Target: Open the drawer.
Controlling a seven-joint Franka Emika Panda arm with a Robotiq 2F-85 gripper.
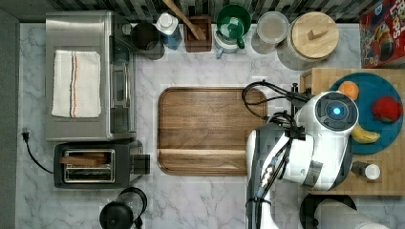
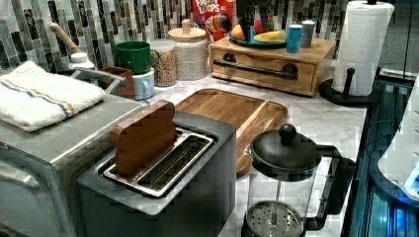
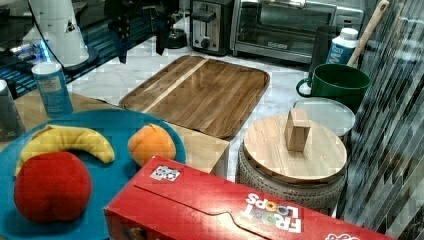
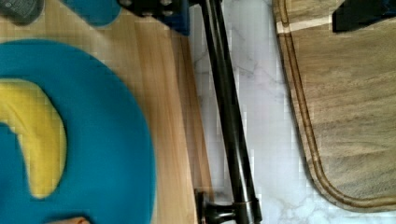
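Currently the light bamboo-wood drawer (image 2: 262, 69) sits closed at the left view's back, right of centre; jaws (image 4: 275, 11) gape well above its long black bar handle (image 4: 229, 112), so closing off-centre risks slipping off.

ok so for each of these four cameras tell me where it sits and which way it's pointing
Top view: overhead, looking straight down on the marble counter; the white arm covers the cabinet's edge.
Left view: low beside the toaster, facing across the tray to the drawer.
Right view: from behind the blue plate on the cabinet, facing the toaster oven; the arm's base shows at the right view's upper left.
Wrist view: looking down onto the drawer's black handle.
All four share the tray.
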